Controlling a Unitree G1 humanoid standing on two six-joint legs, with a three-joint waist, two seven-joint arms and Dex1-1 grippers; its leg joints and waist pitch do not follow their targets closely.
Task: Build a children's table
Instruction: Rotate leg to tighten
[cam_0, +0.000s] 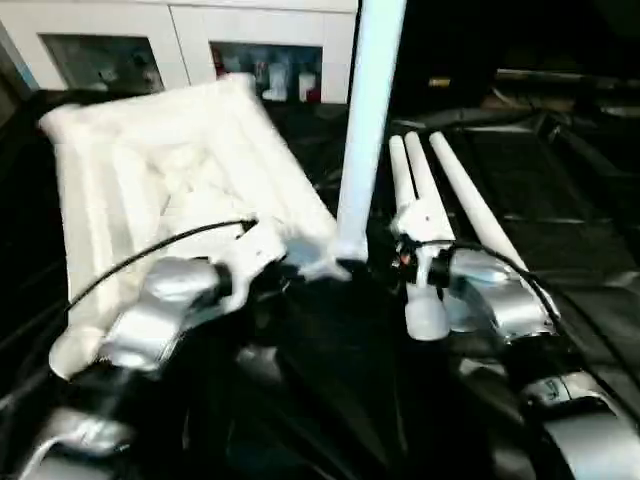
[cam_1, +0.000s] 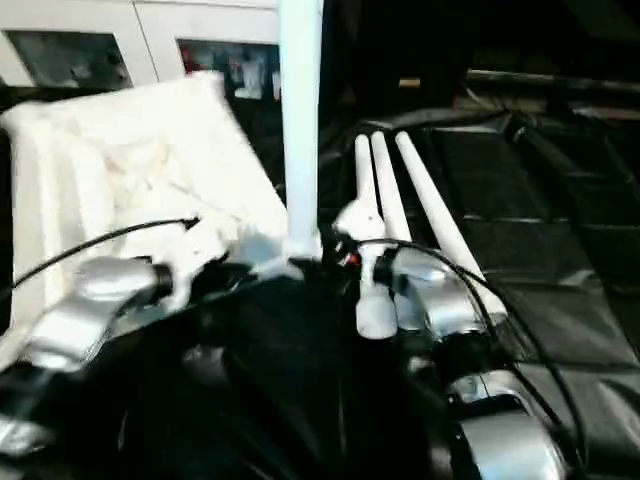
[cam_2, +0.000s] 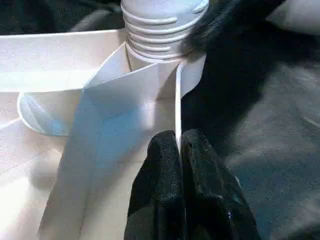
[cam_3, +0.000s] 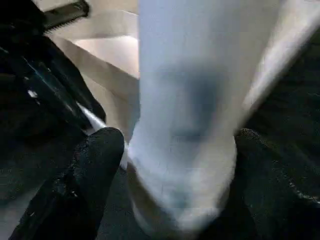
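Note:
The children's table top (cam_0: 150, 170) lies upside down and tilted on the black surface, its ribbed underside facing me. One white leg (cam_0: 365, 120) stands upright at its near right corner, and its threaded end (cam_2: 155, 25) sits at the corner socket. My left gripper (cam_2: 177, 137) is shut on a thin rib of the top right beside that socket. My right gripper (cam_3: 175, 145) is open, with one black finger (cam_3: 95, 165) on each side of the leg's lower end. Three more legs (cam_0: 460, 190) lie side by side to the right of the upright leg.
A white cabinet with glass doors (cam_0: 200, 50) stands behind the table top. Black sheeting (cam_0: 560, 200) covers the work surface, with open room at the far right. A black cable (cam_0: 130, 260) runs over my left forearm.

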